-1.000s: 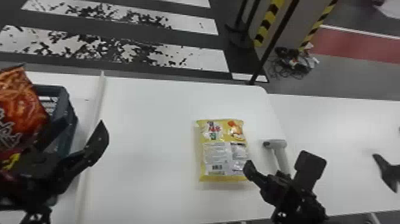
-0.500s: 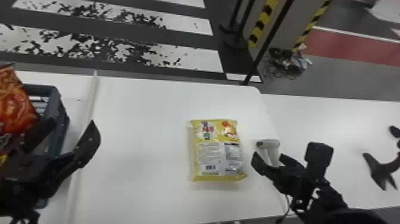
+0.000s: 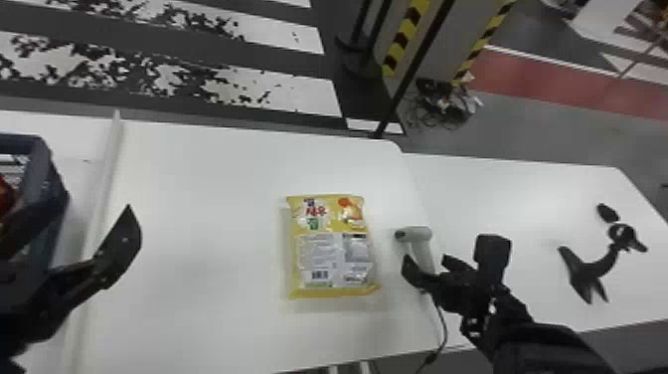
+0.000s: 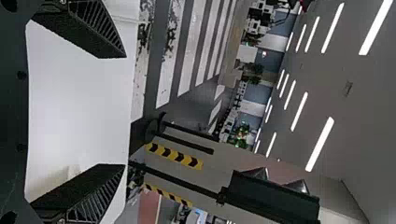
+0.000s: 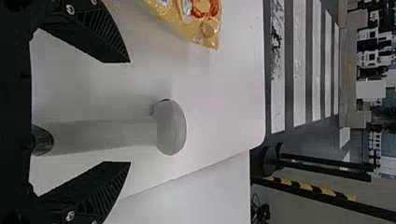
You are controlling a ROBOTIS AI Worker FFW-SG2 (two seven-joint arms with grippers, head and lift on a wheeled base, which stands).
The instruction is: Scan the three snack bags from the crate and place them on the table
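A large indoor hall, workshop-like, with strip lights (image 4: 320,143), broad floor stripes (image 3: 303,94) and yellow-black hazard markings (image 3: 404,40)

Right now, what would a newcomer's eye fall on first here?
The yellow snack bag, lying flat on the white table, barcode side up, stands out most. To its right is a pale scanner, its handle seemingly between the open fingers of the right hand.

Yellow snack bag (image 3: 330,248), grey scanner (image 3: 420,248)
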